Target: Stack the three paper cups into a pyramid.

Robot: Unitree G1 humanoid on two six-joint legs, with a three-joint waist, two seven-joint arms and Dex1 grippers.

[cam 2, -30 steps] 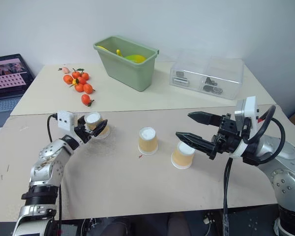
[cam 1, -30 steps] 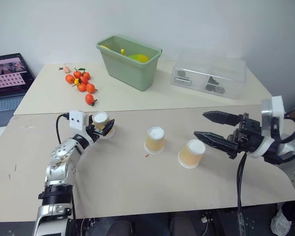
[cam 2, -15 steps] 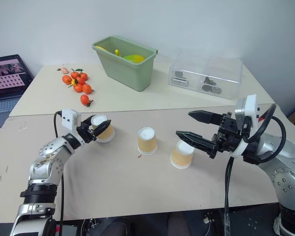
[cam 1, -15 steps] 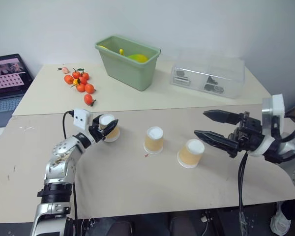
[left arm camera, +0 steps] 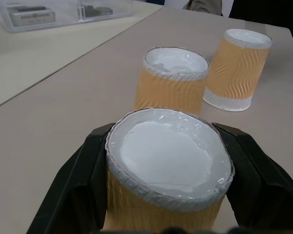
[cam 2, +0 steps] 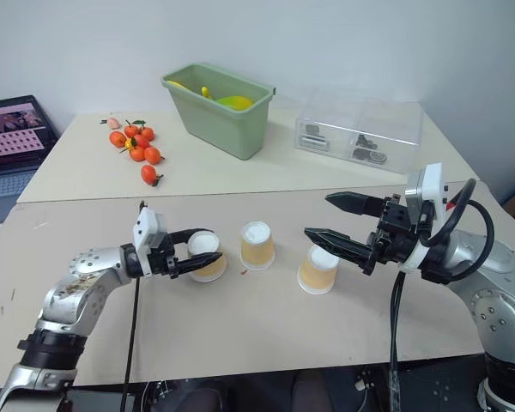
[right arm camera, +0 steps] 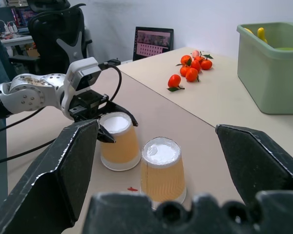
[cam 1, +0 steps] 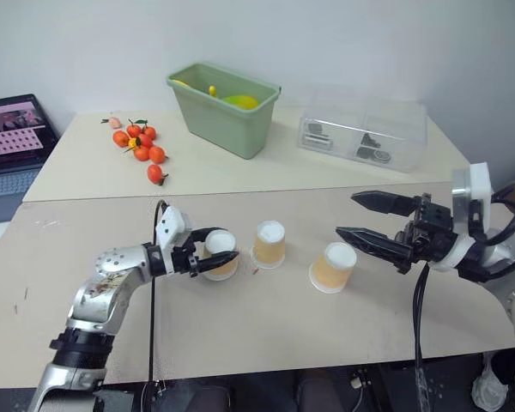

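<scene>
Three paper cups stand upside down, white bases up, on the beige table point(cam 1: 240, 326). My left gripper point(cam 1: 228, 245) is shut on the leftmost cup point(cam 1: 221, 263), a black finger on each side of it, as the left wrist view shows point(left arm camera: 170, 161). This cup sits close to the left of the middle cup point(cam 1: 269, 245). I cannot tell whether it touches the table. The third cup point(cam 1: 333, 268) stands further right. My right gripper point(cam 1: 347, 215) hovers open just right of and above the third cup, holding nothing.
A green bin point(cam 1: 224, 107) and a clear plastic box point(cam 1: 365, 129) stand on the far table. Small orange fruits point(cam 1: 142, 146) lie at the back left. A laptop point(cam 1: 13, 142) sits off the left edge.
My left gripper has shut on the leftmost cup and brought it to the right, up beside the middle cup. The right arm has stayed still.
</scene>
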